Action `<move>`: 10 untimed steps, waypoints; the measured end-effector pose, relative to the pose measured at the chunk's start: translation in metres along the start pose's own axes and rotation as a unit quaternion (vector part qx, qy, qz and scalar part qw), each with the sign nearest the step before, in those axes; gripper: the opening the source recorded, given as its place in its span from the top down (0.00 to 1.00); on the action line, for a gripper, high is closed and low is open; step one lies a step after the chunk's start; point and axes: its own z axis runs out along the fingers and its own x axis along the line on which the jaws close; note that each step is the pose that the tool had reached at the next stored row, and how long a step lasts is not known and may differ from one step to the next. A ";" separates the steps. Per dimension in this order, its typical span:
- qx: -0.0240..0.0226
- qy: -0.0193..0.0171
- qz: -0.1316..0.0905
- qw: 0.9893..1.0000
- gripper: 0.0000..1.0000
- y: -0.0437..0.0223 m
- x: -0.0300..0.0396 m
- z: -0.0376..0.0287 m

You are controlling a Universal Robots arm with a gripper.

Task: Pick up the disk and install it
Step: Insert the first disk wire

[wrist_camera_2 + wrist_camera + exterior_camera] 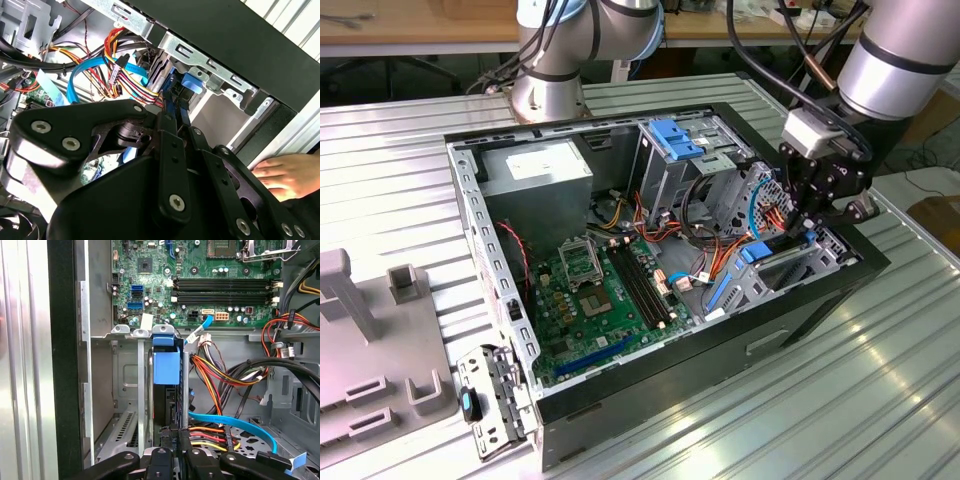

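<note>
One gripper: the black metal gripper (177,440) with link fingers is nearest to both wrist cameras; its jaws stand narrow, close on either side of a thin edge, and I judge that they hold the disk.
Disk: the flat grey metal disk (166,365) with bright blue plastic carrier rails stands on its thin edge inside the silver metal drive bay (125,390), directly ahead of the fingertips.
Key relation: the long axis of the disk runs straight away from the gripper, in line with the fingers, toward the far end of the drive bay; its blue end is the far end.
Second wrist view: the gripper (175,107) reaches toward the blue rail tab of the disk (192,82) in the drive bay.
Cables: orange, yellow and black wires (215,375) and one light blue flat cable (235,422) lie just beside the drive bay.
Hand: a person's hand (285,175) rests outside the case, near the drive bay.
Motherboard: the green circuit board (200,270) lies beyond the drive bay.
Exterior view: the gripper (807,222) hangs over the drive bay; the grey power supply box (535,170) is well apart from it.
</note>
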 end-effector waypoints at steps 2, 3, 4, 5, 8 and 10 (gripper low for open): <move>0.000 0.000 0.000 1.000 0.83 0.0000 0.0000 0.0006; 0.000 0.000 0.000 1.000 0.83 0.0001 0.0000 0.0013; 0.000 0.000 0.000 1.000 0.83 0.0001 0.0000 0.0015; 0.000 0.000 0.000 1.000 0.83 0.0002 0.0000 0.0020; 0.000 0.000 0.000 1.000 0.83 0.0003 0.0000 0.0035; 0.000 0.000 0.000 1.000 0.83 0.0003 0.0000 0.0036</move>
